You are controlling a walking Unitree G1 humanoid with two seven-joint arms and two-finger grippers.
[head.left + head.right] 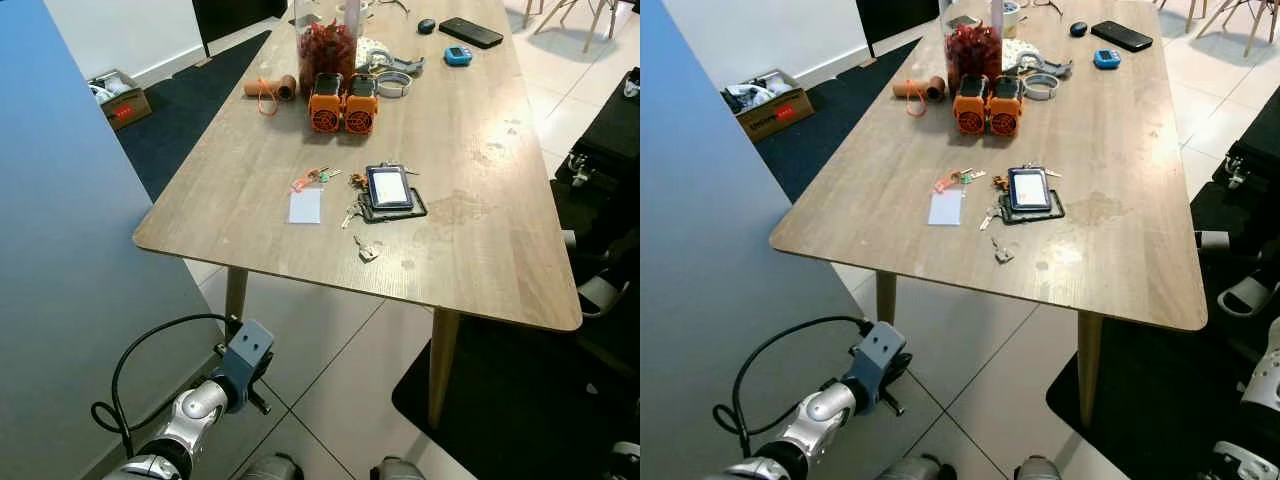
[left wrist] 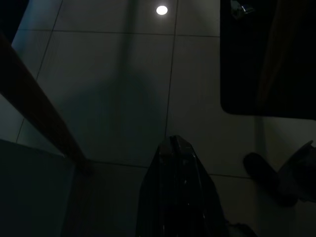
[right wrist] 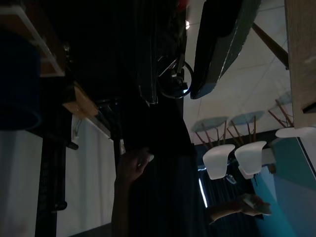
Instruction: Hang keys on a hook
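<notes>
Wooden table (image 1: 480,200) takes the centre and upper right of the head views, seen from above over a tiled floor (image 1: 330,350). Keys lie near the table's front edge: a small silver key bunch (image 1: 366,250) closest to the edge, more keys with coloured tags (image 1: 315,178) just above a white card (image 1: 305,206), and another key (image 1: 350,215) touching the left side of a black tray (image 1: 392,208) that holds a card holder with a white card in it. No hook can be made out.

Further back on the table: two orange-and-black battery packs (image 1: 342,102) side by side, a clear jar of red stuff (image 1: 326,50) behind them, a cardboard tube (image 1: 270,88) to their left, a black phone (image 1: 470,32) and a blue gadget (image 1: 458,55) at upper right.

Blue-grey wall panel (image 1: 60,250) fills the left side. Cardboard box (image 1: 120,98) sits on the floor at upper left beside a dark rug (image 1: 190,110).

Left arm hangs low at lower left of the frame, below table level, well apart from the keys. Left gripper (image 2: 174,148) in the dark wrist view points at the floor, fingers pressed together, holding nothing. Right gripper (image 3: 173,79) shows in its wrist view as dark shapes; cannot tell how its jaws stand.
</notes>
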